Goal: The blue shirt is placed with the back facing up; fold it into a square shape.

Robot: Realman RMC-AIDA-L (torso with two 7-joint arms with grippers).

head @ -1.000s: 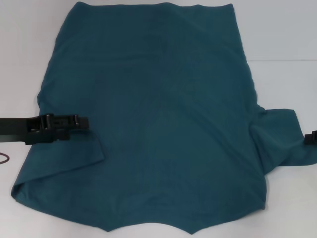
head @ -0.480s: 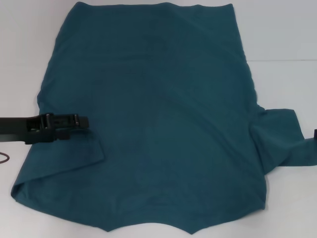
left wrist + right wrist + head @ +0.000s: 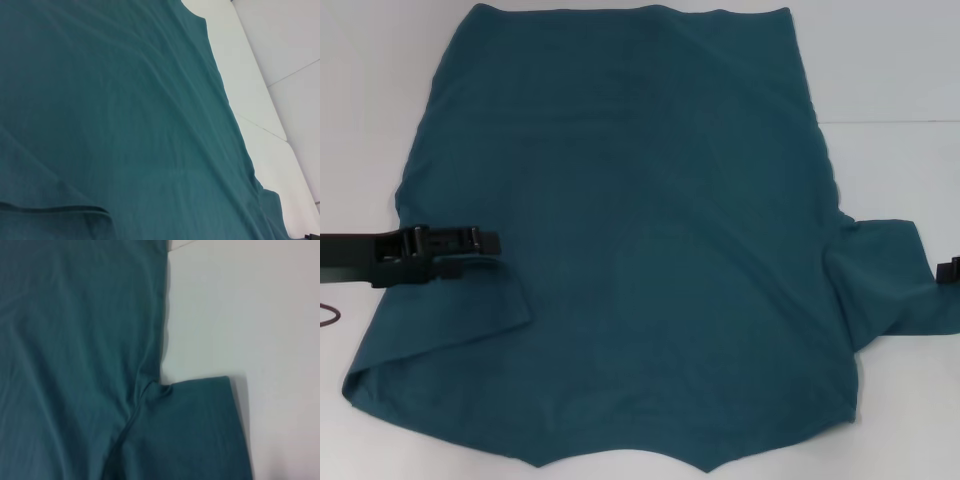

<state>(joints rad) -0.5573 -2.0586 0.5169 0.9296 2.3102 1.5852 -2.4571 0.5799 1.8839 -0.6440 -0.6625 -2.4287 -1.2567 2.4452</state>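
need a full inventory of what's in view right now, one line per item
blue shirt: 1, dark teal-blue, spread flat over most of the table; left sleeve folded in over the body, right sleeve out flat.
table: 1, white, under the shirt.
cord loop: 1, dark, at the left edge of the head view, partly cut off.
left gripper: 1, black, over the folded left sleeve.
right gripper: 1, black, at the right sleeve's outer edge, mostly out of view.
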